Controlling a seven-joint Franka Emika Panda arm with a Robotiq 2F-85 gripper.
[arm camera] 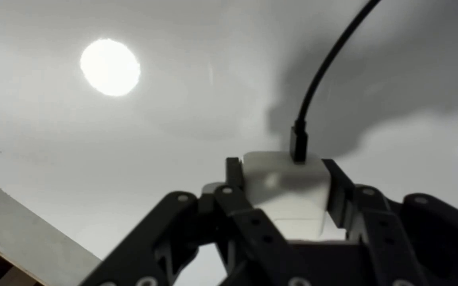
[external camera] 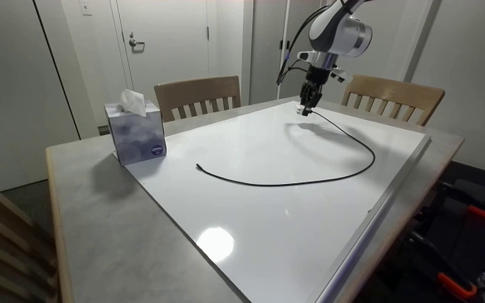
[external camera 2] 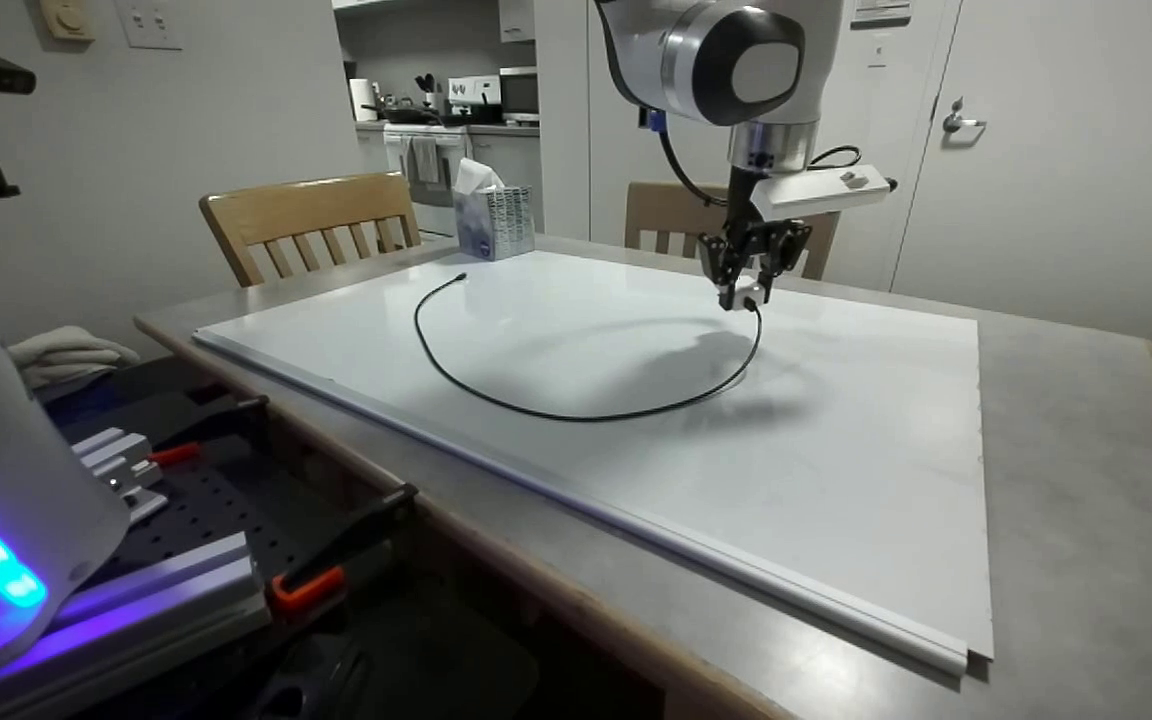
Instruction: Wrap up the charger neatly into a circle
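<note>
A robot gripper holds the charger by its white block just above a white board on a gray table, its fingers pressed to both sides and parted only by the block's width. From where I stand, the charger's black cable slopes down to the board and sweeps across it in one broad curve, its far end well apart from the gripper, near a blue tissue box at the board's corner.
</note>
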